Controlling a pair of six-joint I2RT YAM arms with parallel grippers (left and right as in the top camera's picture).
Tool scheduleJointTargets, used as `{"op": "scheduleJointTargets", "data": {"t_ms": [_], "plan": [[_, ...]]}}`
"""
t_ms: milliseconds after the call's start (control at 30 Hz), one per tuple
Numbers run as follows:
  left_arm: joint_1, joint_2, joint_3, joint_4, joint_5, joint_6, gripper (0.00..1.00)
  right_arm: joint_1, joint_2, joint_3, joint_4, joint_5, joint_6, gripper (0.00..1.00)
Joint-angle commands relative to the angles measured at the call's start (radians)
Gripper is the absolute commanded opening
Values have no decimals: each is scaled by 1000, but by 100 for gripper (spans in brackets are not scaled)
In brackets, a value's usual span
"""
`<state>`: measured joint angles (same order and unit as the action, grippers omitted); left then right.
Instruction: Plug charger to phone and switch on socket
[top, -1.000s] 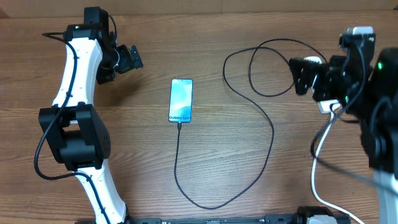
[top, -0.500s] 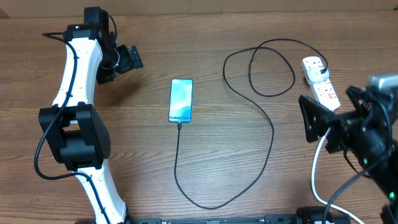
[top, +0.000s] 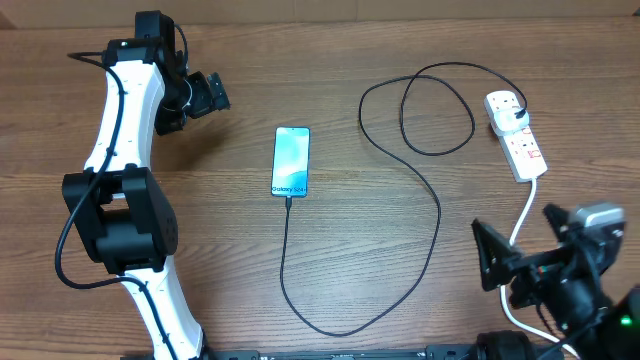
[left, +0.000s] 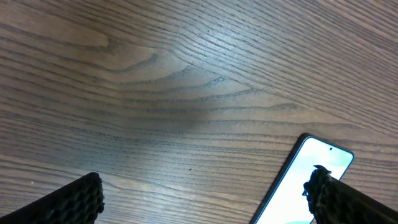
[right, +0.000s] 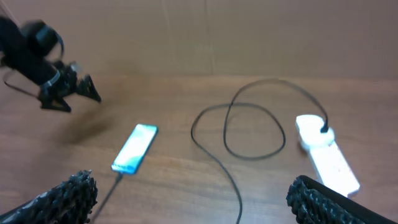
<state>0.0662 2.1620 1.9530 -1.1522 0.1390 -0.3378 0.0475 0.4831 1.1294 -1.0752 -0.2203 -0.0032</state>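
Cable work looks finished from where I sit. The charger (top: 438, 215) runs in a long loop across the table (top: 230, 250). Its connector tip meets the bottom edge of the phone (top: 291, 160), and its other end sits in the far outlet of the socket (top: 517, 135). The phone lies flat mid-table with its screen lit.

What I cannot read is the switch. The small red switches on the strip are too tiny to tell on from off, so I judge that step either done or the only one left.

The left gripper (top: 212, 93) hovers off the phone's far left corner, jaws spread wide and holding nothing. The right gripper (top: 490, 258) hangs high by the near edge, well apart from the socket, also released and empty.
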Motion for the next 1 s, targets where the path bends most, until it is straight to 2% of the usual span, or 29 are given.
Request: {"op": "scheduleJointTargets", "data": {"t_ms": [0,233,633,867,967], "plan": [[-1,-7,8,1,8,1,100,2,-69,-115,30,6,-2,100],[-1,-7,8,1,8,1,100,2,-242,-345,135,-15,-1,100],[-1,-7,8,1,8,1,100,3,-452,-533,190,-34,-1,100],[-1,-7,8,1,8,1,100,4,-480,-620,273,-97,-1,100],[-1,-7,8,1,8,1,100,4,-480,-665,381,-100,-1,100]]}}
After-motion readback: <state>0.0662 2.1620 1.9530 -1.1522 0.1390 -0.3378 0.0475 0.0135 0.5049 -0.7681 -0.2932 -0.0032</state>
